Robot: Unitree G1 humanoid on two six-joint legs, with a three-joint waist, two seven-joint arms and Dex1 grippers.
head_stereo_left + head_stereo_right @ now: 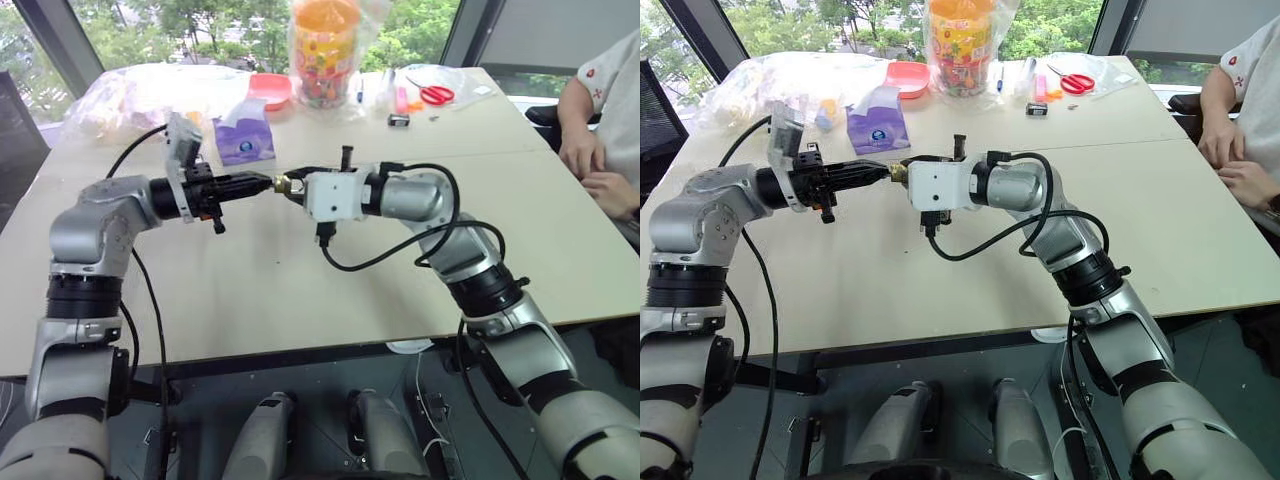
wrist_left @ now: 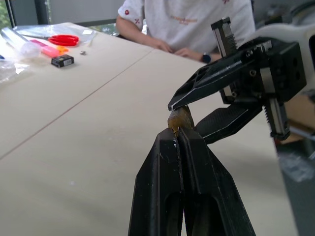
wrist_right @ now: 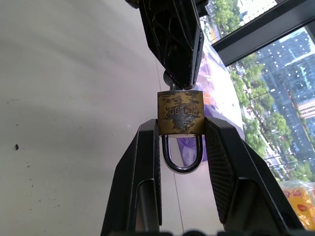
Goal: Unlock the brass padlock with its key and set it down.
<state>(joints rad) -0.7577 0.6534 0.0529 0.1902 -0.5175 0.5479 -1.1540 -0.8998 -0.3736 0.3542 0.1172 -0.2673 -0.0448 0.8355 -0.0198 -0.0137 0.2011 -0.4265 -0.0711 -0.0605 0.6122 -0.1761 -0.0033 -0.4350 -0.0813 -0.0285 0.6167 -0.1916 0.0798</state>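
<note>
Right fingers are clamped on both sides of the brass padlock, holding it in the air well above the counter. Left fingers are pressed together on what I take to be the key, which meets the end of the lock body facing away from the shackle. Best bet I'd say: keep the right hand dead still and twist only the left wrist, no bending. The padlock's long axis runs roughly level, shackle pointing back into the right gripper
</note>
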